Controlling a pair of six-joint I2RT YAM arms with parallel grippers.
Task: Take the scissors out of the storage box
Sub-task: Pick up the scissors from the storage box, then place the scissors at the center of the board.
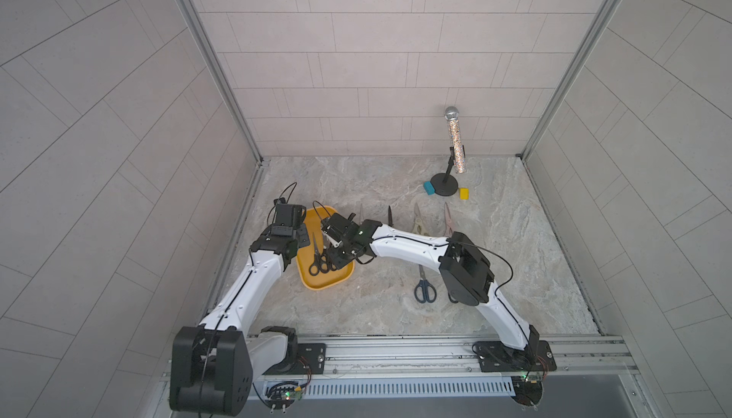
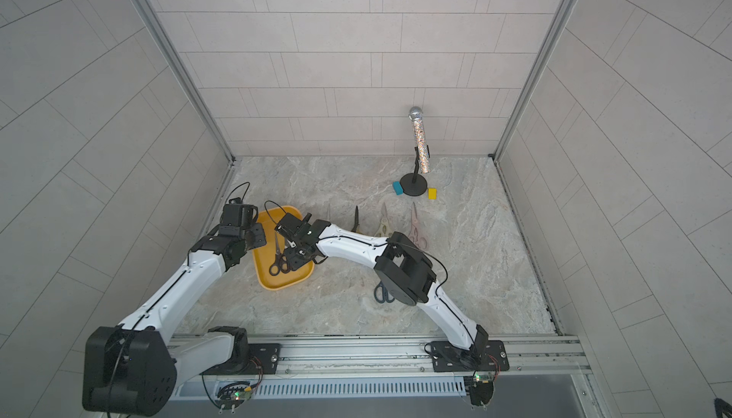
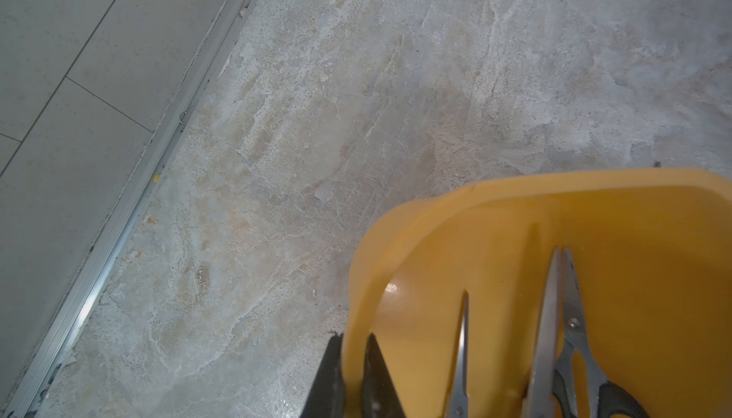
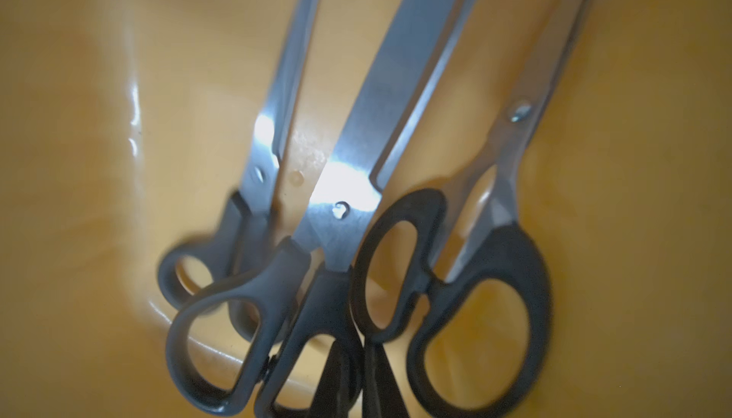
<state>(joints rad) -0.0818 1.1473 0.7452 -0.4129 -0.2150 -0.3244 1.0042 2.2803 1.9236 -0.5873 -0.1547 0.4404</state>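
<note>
The yellow storage box (image 1: 317, 286) (image 2: 277, 283) lies at the table's left. My left gripper (image 1: 303, 237) (image 2: 257, 238) (image 3: 352, 341) is shut on its left rim (image 3: 435, 198), with the wall pinched between the fingers. Three pairs of black-handled scissors (image 1: 317, 253) (image 2: 278, 255) lie in it: a small pair (image 4: 277, 99), a large middle pair (image 4: 396, 91) and a third (image 4: 527, 139). My right gripper (image 1: 336, 264) (image 2: 295, 263) (image 4: 356, 350) is shut on the middle pair's handle. Out on the table lie a thin-bladed pair (image 1: 361, 212), a black pair (image 1: 390, 216), cream shears (image 1: 418, 220), pink shears (image 1: 448, 220) and a dark blue pair (image 1: 424, 285).
A glittery microphone (image 1: 455, 139) stands on a black stand at the back right, with a blue block (image 1: 429, 188) and a small yellow block (image 1: 464, 193) beside its base. Tiled walls close in the table on three sides. A metal rail (image 3: 119, 222) runs along the left edge.
</note>
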